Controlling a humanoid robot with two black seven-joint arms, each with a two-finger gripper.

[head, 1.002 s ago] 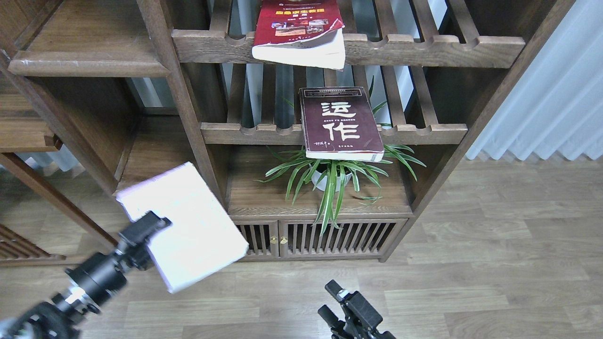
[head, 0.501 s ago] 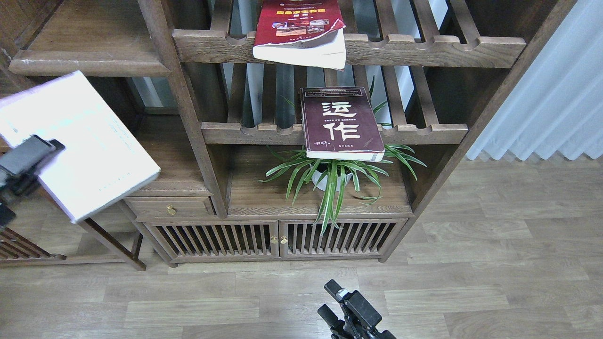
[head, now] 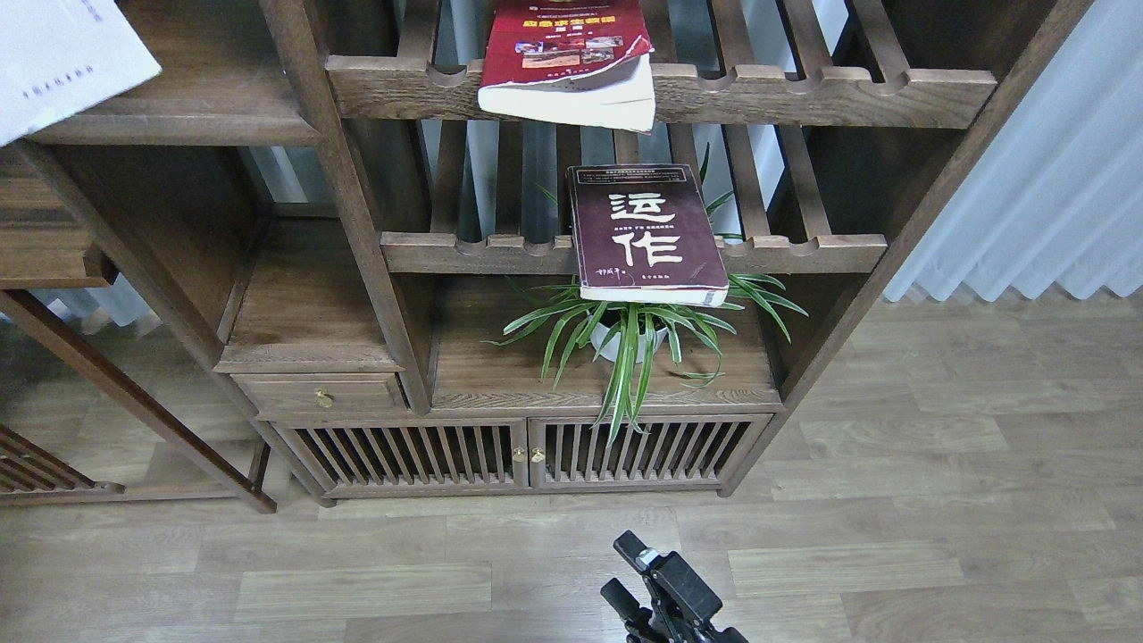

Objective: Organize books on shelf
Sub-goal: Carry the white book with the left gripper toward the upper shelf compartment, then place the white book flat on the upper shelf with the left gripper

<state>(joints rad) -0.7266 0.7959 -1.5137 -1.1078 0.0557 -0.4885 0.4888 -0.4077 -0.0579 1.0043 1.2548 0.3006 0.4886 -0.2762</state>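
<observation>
Where the flat dark-brown wooden shelf board (head: pixel 192 98) with its scuffed pale front edge sits at ten o'clock in the head view, the pale white-lavender paperback (head: pixel 54 58) lies tilted over its left end, cut off by the upper left corner of the frame; whatever carries it is out of sight, the left arm and its claw not showing at all. At twelve o'clock, the bright red paperback with yellow title and photos (head: pixel 567 58) rests on the upper slatted rack with notched front rail (head: pixel 804 89), its white page block overhanging that rail. Just below, near centre, the dark maroon paperback with two big white Chinese characters (head: pixel 647 232) lies on the lower slatted rack (head: pixel 804 250), overhanging its front rail above a green spider plant in a white pot (head: pixel 625 335). At six o'clock, the black right gripper (head: pixel 638 572) rises from the bottom edge over the grey wood-plank floor (head: pixel 938 464), fingers spread, pinching nothing
</observation>
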